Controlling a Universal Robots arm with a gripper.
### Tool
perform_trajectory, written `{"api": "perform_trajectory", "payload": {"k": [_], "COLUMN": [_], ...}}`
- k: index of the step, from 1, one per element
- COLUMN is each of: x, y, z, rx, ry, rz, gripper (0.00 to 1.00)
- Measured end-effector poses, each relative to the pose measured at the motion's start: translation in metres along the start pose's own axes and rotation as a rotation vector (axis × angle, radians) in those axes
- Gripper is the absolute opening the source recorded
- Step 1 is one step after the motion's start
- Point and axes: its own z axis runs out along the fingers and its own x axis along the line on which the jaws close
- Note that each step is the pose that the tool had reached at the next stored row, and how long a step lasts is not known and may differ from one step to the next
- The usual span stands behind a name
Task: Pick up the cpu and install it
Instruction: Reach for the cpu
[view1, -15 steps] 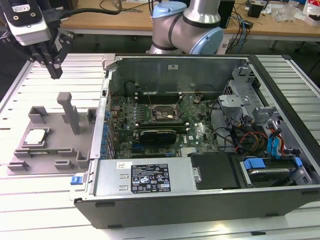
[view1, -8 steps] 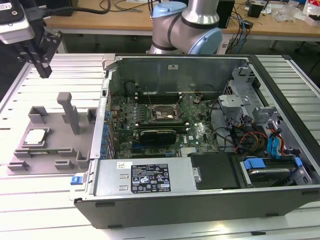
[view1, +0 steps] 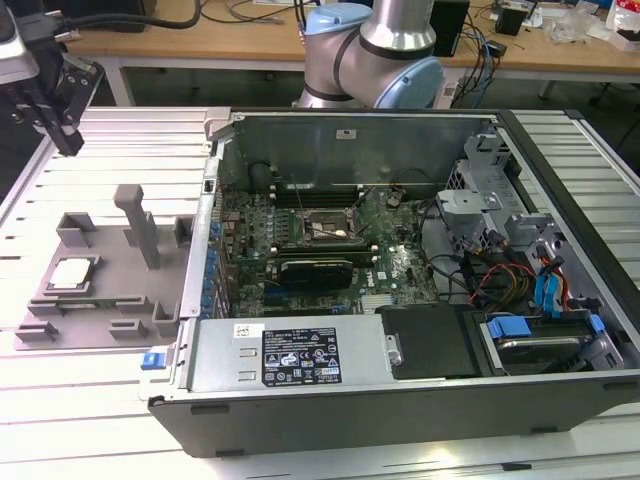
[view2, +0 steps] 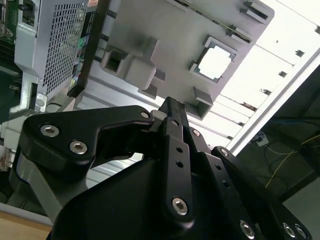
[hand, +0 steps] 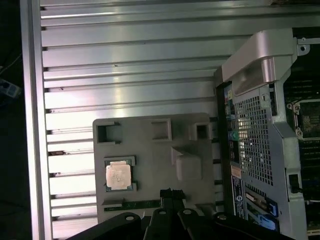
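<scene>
Slatted aluminium tabletop (view1: 110, 150) carries the whole setup; wooden benches with cables run along the back.

Farthest to the exterior view's left we note the pincer (view1: 70, 143), hanging over bare slats. It is narrow: tips drawn together, nothing held. In both wrist views the tips read as one dark block (view2: 170, 103) (hand: 171, 192).

The cpu (view1: 72, 273) lies below the pincer and well apart from it, nearer the camera in the exterior view. It sits flat, silvery top up, in a square pocket of the grey fixture plate (view1: 120, 292). In the first wrist view the cpu (hand: 118, 176) lies just off to one side of the pincer tips, no contact. In the second wrist view it (view2: 215, 64) shows beyond the tips, framed by its pocket.

On the same plate, to the exterior view's right of the pincer, a grey post (view1: 138, 225) stands upright, with low blocks around it.

Further to the right of the pincer lies the open computer case (view1: 350, 140), on its side, touching the plate's edge. Inside we see the green motherboard (view1: 400, 265) with the black socket frame (view1: 325, 228) near its middle; the socket is well apart from the pincer. A labelled grey box (view1: 290, 355) occupies the case's near edge.

Behind the case rises the arm's base (view1: 375, 45). Farthest from the pincer are the drive cage (view1: 480, 200) and blue clips (view1: 508, 328).
</scene>
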Motion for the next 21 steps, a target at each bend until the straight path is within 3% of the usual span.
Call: {"api": "perform_trajectory", "payload": {"k": [10, 19, 21], "x": [0.0085, 0.0212, 0.0285], "y": [0.0008, 0.0038, 0.0036], "z": [-0.0003, -0.0005, 0.001], "rx": [0.0, 0.0002, 0.0002], "ry": [-0.0001, -0.0005, -0.0017], "rz": [0.001, 0.007, 0.009], "gripper": [0.11, 0.11, 0.11]}}
